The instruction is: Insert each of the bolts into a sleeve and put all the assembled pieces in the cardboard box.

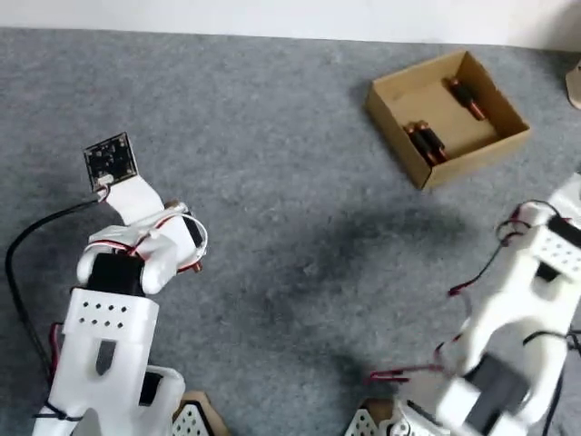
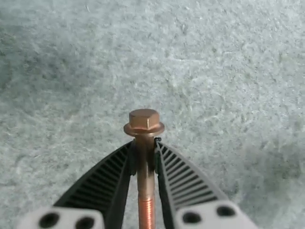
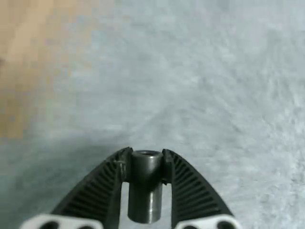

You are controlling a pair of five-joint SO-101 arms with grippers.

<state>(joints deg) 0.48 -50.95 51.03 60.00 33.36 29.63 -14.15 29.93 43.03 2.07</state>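
Note:
My left gripper (image 2: 144, 148) is shut on a copper bolt (image 2: 145, 143), its hex head sticking out past the fingertips over the grey carpet. In the high view the left arm (image 1: 136, 263) stands at the lower left, with a bit of the bolt (image 1: 192, 267) showing beside it. My right gripper (image 3: 145, 160) is shut on a dark metal sleeve (image 3: 145, 191), the open end facing outward. The right arm (image 1: 526, 309) stands at the lower right edge. The cardboard box (image 1: 392, 111) sits at the upper right and holds three assembled pieces (image 1: 427, 141) (image 1: 465, 98).
Grey carpet covers the whole table between the arms and the box. The tan cardboard box stands on the carpet in the right wrist view. Red and black cables (image 1: 472, 282) hang from the right arm.

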